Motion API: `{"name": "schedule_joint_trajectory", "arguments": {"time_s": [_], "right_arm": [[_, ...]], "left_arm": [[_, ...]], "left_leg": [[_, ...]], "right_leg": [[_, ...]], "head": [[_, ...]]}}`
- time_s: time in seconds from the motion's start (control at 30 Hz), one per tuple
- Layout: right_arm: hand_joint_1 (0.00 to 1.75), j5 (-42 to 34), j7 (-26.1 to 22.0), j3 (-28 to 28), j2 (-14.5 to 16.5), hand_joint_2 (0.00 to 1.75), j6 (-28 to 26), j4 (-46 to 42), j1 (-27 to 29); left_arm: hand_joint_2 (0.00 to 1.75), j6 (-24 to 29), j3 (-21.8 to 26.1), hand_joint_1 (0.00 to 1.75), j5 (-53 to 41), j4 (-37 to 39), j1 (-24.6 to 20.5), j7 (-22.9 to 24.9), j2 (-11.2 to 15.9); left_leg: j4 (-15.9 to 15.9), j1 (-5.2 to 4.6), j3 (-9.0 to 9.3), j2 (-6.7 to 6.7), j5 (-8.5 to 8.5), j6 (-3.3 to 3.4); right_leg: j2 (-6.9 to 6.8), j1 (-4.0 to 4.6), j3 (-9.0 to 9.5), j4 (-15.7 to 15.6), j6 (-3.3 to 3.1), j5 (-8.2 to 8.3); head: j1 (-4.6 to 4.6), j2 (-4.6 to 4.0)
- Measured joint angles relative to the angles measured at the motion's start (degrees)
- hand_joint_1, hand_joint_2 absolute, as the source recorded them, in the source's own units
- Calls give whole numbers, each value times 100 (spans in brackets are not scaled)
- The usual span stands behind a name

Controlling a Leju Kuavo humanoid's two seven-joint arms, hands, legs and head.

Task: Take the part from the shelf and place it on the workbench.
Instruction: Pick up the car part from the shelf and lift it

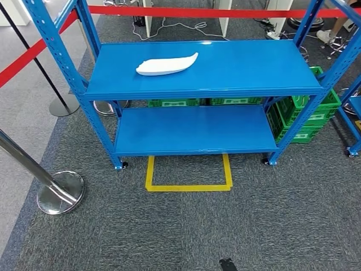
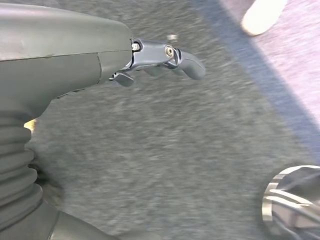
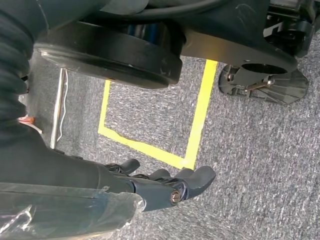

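One white part (image 1: 167, 65), top shelf (image 1: 238, 70), untouched

Grey carpet floor (image 1: 255, 226) bears yellow tape square (image 1: 188, 175); red barrier belts (image 1: 25, 56) on chrome stanchions (image 1: 60, 189); green plastic crates (image 1: 306, 118) behind.

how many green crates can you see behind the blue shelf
4 at least. A stack of green crates stands at the shelf's right end; two more peek between its boards, on the floor behind. Others may be hidden.

White part (image 1: 167, 65) on blue shelf (image 1: 238, 70), green crates (image 1: 304, 116), yellow tape outline (image 1: 188, 186), grey speckled carpet (image 1: 255, 226)
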Motion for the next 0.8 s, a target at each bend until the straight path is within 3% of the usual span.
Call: {"name": "schedule_joint_trajectory", "arguments": {"time_s": [0.13,0.4,0.53,0.63,0.73,0.8], "right_arm": [[0,9,-26,-32,-12,175,3,0,0],[0,61,-73,-108,-41,175,17,0,0],[0,96,-63,-111,-46,175,28,0,-7],[0,117,-57,-111,-48,175,28,0,-7],[0,164,-49,-114,-48,175,28,0,-12],[0,204,-56,-117,-48,175,28,0,-22]], "left_arm": [[175,-362,8,0,268,-48,-87,-183,223],[175,-866,-10,0,843,-307,-677,-530,908],[175,-824,-160,0,834,-435,-1105,-496,1270],[175,-746,-332,0,850,-530,-1325,-508,1398],[175,-441,-751,0,956,-775,-1498,-543,1412],[175,-102,-1332,0,993,-1066,-1666,-552,1399]], "left_leg": [[0,2,0,0,0,0],[0,19,-1,0,7,-11],[0,30,0,0,10,-17],[0,31,0,1,11,-19],[0,34,-1,2,12,-21],[1,35,-2,0,12,-20]], "right_leg": [[0,3,0,1,-1,-1],[-1,22,-1,2,-14,1],[-2,33,2,4,-21,3],[1,34,2,4,-26,6],[0,36,-28,3,-30,5],[-6,37,-36,3,-33,3]], "head": [[-1,0],[-1,0],[-1,0],[-2,0],[-1,0],[-1,0]]}}
